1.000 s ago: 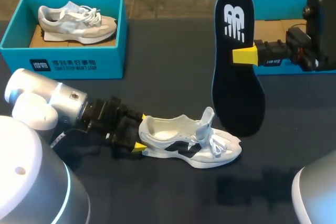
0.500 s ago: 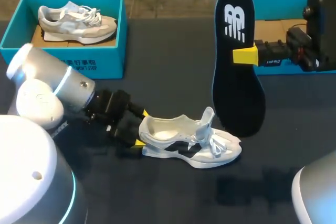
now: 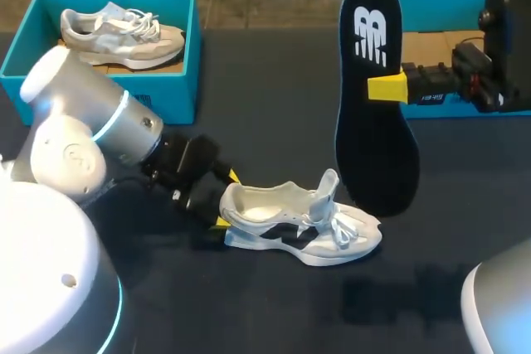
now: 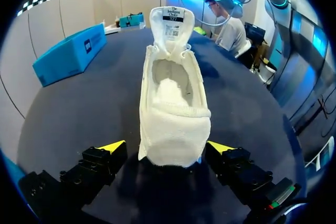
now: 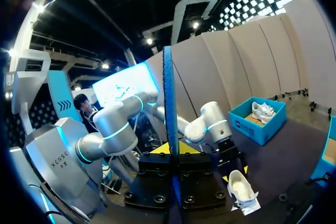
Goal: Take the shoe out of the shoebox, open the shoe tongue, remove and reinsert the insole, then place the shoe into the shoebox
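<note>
A white shoe [image 3: 299,225] with black stripes lies on its sole on the dark table, tongue raised, toe to the right. My left gripper [image 3: 224,198] is open around its heel; in the left wrist view the heel [image 4: 173,129] sits between the yellow fingertips [image 4: 113,146] without either clearly pressing it, and my left gripper [image 4: 167,147] straddles it. My right gripper [image 3: 387,87] is shut on the dark insole [image 3: 373,97], holding it upright above the table, right of the shoe. In the right wrist view the insole [image 5: 169,108] stands edge-on between the pads, with the shoe [image 5: 241,188] beyond.
A blue shoebox [image 3: 104,80] at the back left holds a second pale shoe [image 3: 120,35]. Another blue shoebox [image 3: 444,6] stands at the back right, partly behind my right arm. Open dark table lies in front of the shoe.
My left arm has swung upward and toward the back while its gripper stays at the shoe's heel. The right arm, the insole and the shoe have kept still.
</note>
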Robot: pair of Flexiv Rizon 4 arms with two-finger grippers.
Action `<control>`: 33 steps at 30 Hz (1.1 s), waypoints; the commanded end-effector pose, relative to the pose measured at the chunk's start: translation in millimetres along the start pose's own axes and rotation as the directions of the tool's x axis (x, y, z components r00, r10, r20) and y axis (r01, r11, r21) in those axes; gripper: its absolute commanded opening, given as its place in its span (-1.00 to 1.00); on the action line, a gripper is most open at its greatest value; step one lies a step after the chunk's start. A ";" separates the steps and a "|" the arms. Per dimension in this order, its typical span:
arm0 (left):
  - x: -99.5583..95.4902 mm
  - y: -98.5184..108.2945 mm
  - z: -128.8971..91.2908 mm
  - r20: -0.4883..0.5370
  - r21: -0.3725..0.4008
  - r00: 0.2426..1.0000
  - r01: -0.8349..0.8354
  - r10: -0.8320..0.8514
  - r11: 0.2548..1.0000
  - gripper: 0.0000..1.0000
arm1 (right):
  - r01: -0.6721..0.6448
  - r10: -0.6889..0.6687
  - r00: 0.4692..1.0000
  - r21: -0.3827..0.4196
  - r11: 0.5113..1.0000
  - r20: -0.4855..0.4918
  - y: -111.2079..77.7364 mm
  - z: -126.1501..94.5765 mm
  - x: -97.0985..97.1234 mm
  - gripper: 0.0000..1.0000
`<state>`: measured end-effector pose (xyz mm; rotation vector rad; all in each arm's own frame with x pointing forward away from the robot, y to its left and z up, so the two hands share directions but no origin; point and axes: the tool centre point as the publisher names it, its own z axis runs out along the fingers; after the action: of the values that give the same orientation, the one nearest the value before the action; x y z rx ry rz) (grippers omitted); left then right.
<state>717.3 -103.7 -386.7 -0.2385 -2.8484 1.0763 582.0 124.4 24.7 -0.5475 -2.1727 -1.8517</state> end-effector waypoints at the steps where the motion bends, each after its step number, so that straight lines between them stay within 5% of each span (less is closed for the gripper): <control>1: -4.1 -16.4 -14.3 -0.063 -0.150 0.998 0.013 -0.023 0.989 1.00 | -0.001 0.001 1.000 0.006 1.000 -0.004 3.0 3.2 -3.5 -1.00; 9: -5.4 -11.6 -6.7 -0.106 -0.363 0.989 0.061 -0.106 0.930 1.00 | -0.001 0.001 1.000 0.006 1.000 -0.004 3.0 3.2 -3.5 -1.00; 15: 0.1 -7.9 -5.7 -0.045 -0.485 0.996 0.045 -0.076 0.873 1.00 | -0.001 0.001 1.000 0.006 1.000 -0.004 3.0 3.2 -3.5 -1.00; 33: -2.4 -10.6 -6.4 0.004 -0.534 0.997 0.062 -0.071 0.843 1.00 | -0.001 0.001 1.000 0.006 1.000 -0.004 3.0 3.2 -3.5 -1.00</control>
<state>719.3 -106.5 -380.3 -0.1733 -3.0482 0.2458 581.4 123.9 24.5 -0.5477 -2.1731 -1.8527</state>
